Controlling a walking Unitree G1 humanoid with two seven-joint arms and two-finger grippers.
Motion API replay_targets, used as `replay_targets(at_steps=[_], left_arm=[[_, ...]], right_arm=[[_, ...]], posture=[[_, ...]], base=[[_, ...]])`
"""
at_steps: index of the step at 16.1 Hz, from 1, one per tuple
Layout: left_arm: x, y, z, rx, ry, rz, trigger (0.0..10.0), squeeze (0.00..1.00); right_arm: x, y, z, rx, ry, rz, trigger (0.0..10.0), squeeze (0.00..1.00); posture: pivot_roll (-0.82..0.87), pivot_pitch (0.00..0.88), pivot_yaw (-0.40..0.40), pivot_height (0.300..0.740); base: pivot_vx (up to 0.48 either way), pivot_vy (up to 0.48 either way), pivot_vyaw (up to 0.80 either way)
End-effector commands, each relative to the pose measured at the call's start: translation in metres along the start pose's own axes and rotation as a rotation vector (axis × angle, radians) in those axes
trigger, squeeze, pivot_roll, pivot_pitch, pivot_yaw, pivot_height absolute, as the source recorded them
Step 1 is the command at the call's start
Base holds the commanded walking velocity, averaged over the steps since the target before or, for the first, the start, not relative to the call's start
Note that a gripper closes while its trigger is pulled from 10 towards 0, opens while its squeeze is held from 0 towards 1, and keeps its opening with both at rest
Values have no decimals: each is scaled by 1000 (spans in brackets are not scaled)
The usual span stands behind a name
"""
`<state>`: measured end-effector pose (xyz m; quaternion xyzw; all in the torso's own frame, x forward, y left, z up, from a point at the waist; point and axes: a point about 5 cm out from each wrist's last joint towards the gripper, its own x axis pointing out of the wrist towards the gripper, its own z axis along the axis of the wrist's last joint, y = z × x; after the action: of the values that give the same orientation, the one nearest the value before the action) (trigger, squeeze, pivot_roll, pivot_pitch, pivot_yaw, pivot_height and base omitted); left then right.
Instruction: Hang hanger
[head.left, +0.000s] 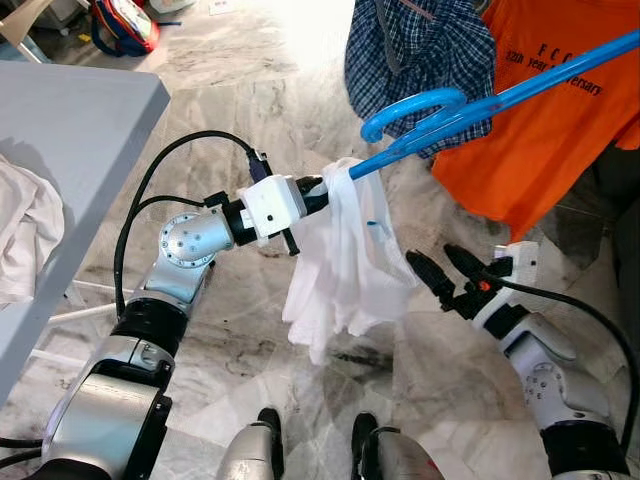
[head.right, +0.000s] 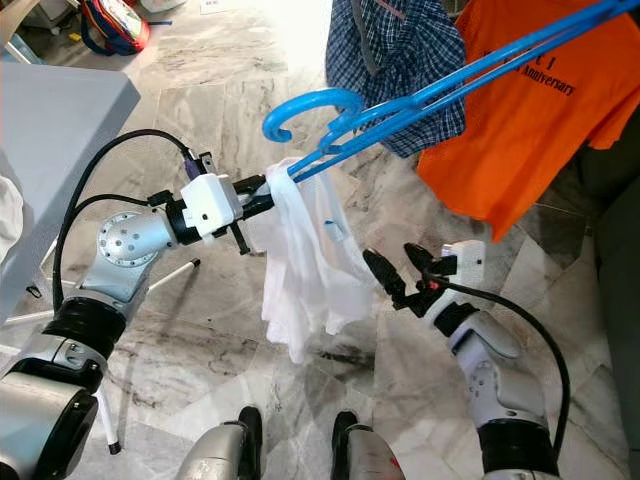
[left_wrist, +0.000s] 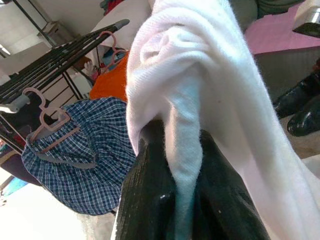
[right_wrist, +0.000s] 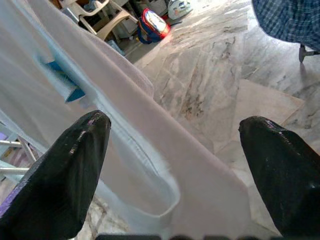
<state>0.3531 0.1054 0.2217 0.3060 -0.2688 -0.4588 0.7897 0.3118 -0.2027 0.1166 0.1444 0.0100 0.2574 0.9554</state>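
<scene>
- Hanger (head.left: 470, 105), blue plastic, up in the air over the marble floor (head.left: 230, 90), not yet on any rail; long bar running up toward the upper right, hook (head.right: 300, 110) curling out free on the left.
- Far left: grey tabletop (head.left: 70, 110) with a white cloth (head.left: 25, 235) lying at its near edge, apart from the work.
- Left gripper (head.left: 318, 188) stretched out mid-scene, fingers (left_wrist: 150, 200) clamped shut on a fold of the white garment (head.left: 345, 265), right at the hanger's lower end; seemingly carrying hanger and garment together, though the hanger bar inside the pinch is hidden by cloth.
- White garment draped from that end, hanging down bunched and loose, clear of the floor.
- Right gripper (head.left: 443, 268) lower and just right of the garment, fingers (right_wrist: 70, 170) spread wide, holding nothing, cloth hanging just before them.
- Behind: checked shirt (head.left: 420, 55) and orange shirt (head.left: 540, 110) already hung; dark drying rack (left_wrist: 55, 65) seen from the left wrist.
- Judgement: garment only partly loaded, and lifted; left to do: fit the rest of the hanger into it, raise the hook to a rack bar, catch it, release.
</scene>
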Motion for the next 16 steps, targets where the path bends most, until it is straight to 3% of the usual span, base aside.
replay_targets(at_steps=[1,5,11,13,14,16], left_arm=[[0,5,5,26,-22,1,0,0],[7,4,11,27,-57,-5,0,0],[10,0,18,13,-101,-8,0,0],[10,-3,19,5,-110,-13,0,0],[11,-5,20,-1,-117,-17,0,0],[11,-5,21,-3,-120,-16,0,0]], right_arm=[[-9,-5,-12,20,34,-28,10000,0],[-6,3,-22,45,60,0,10000,0],[2,-3,-28,42,90,-59,9686,0],[5,-4,-27,60,79,-73,6118,0],[6,-4,-28,50,89,-72,0,0],[6,-2,-31,57,97,-60,0,0]], posture=[[64,280,60,740],[56,287,61,740],[62,289,58,740],[62,291,55,740],[62,292,53,740],[61,295,53,740]], base=[[0,0,0],[0,0,0],[0,0,0],[0,0,0],[0,0,0],[0,0,0]])
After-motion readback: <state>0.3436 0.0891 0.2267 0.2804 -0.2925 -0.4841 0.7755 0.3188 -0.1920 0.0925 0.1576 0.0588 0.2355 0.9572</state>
